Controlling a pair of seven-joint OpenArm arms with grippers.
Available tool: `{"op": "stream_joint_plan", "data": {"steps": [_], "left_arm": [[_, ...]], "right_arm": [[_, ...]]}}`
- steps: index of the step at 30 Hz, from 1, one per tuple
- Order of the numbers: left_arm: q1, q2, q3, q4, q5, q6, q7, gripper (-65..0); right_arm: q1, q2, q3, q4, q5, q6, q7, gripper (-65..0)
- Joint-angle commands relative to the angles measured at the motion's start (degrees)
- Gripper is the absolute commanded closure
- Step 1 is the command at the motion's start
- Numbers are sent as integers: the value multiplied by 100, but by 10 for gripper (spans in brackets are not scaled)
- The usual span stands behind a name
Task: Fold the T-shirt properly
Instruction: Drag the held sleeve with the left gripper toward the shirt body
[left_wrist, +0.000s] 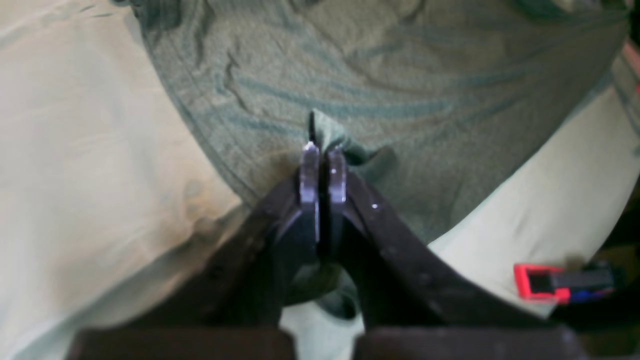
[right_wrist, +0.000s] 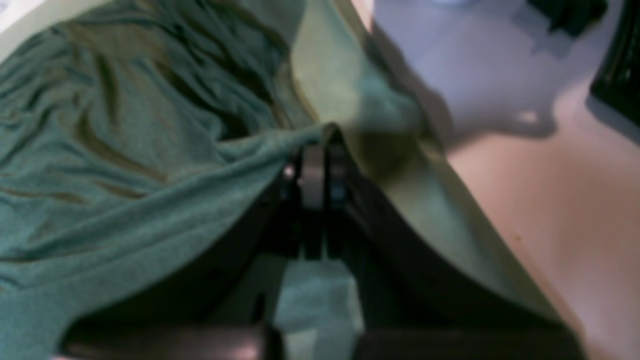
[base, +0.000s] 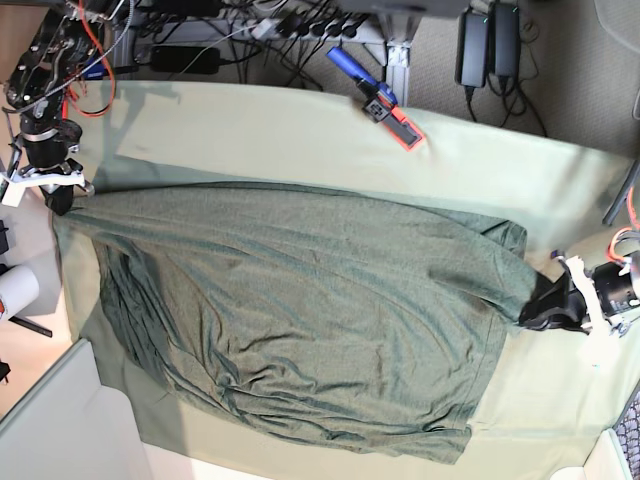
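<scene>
- Holding the T-shirt (base: 300, 310) at two opposite ends, we have it stretched across the counter (base: 300, 130), which is draped in a paler mint-green table cloth (base: 250, 125).
- In the base view the shirt lies broad and mostly flat over the middle of the counter, its far edge pulled into a fairly straight line while the near part sags into wrinkles toward the near edge.
- Our left end effector (left_wrist: 322, 160) is pressed together, pinching a small peak of fabric near a hemmed edge; in the base view it sits by the counter's right edge (base: 550, 305).
- Our right end effector (right_wrist: 317, 170) is likewise closed, with a fold of the knit running over its tips; it holds the shirt at the far left corner of the counter (base: 55, 195).
- We judge the cloth thin, light and limp: it will drape, bunch and slide on the table cloth rather than keep any shape, so any slack will turn into creases.
- Hems and corners look like the best places to hold, since a doubled edge gives the tips more to bite on than a single layer.
- A red-and-blue clamp (base: 385, 105) lies near the far edge, well apart from the shirt.
</scene>
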Motion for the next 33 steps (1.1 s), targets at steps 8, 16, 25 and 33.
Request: {"op": "stream_joint_plan", "data": {"steps": [8,16,25,33], "left_arm": [[-483,341,-9,-621,-122,-56,-155,0],[-452,673,-9,-632,144,-56,-162,0],[-446,892,-9,-977,1032,-56,-157,-378],[-411,811,-105,-815,-621,-56,1099,-382]], "right_arm": [[557,164,55,-389,-232,22,289,0],[782,153,55,-776,-234,22,310,0],[780,120,52,-776,-232,22,304,-38],[774,-136,63,-776,-227,22,203,-336]]}}
